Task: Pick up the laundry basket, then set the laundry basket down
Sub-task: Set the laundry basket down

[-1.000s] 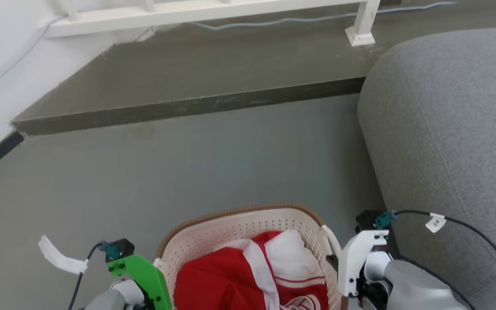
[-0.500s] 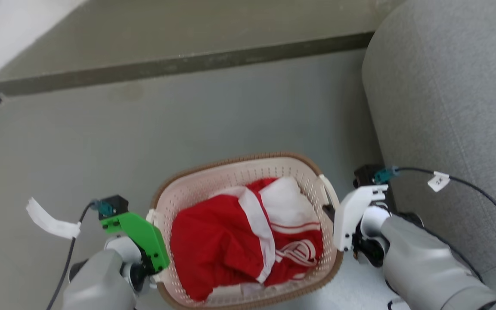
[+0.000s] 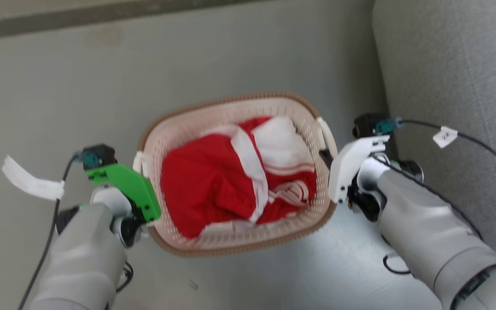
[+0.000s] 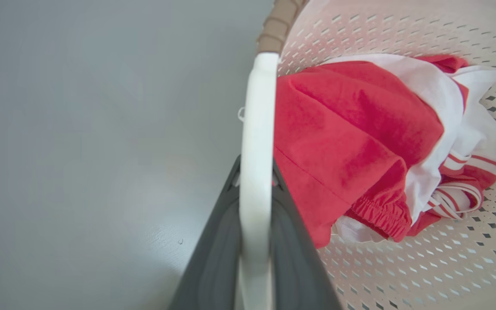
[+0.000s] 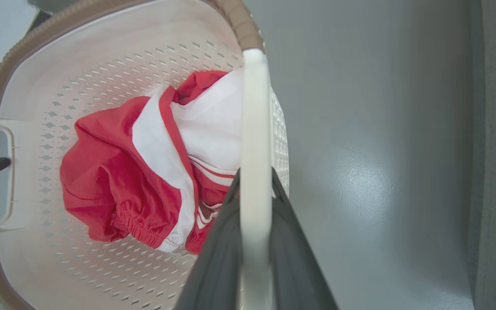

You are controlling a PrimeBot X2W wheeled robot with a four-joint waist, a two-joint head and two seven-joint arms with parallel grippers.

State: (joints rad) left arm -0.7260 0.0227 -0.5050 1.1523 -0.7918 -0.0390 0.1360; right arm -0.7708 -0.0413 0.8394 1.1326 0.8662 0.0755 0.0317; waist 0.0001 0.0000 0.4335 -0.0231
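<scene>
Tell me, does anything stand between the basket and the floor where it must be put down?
Nothing visible does. The floor around the basket is bare; the sofa stands to its right, apart from it. The floor directly under the basket is hidden.

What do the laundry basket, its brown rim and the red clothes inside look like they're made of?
The laundry basket looks like moulded plastic: cream, smooth, slight sheen, neat rows of holes. Its rim is probably plastic moulded as brown weave: matte, regular ribs. The clothes seem thin red-and-white fabric, possibly synthetic: soft creases, gathered elastic hem.
</scene>
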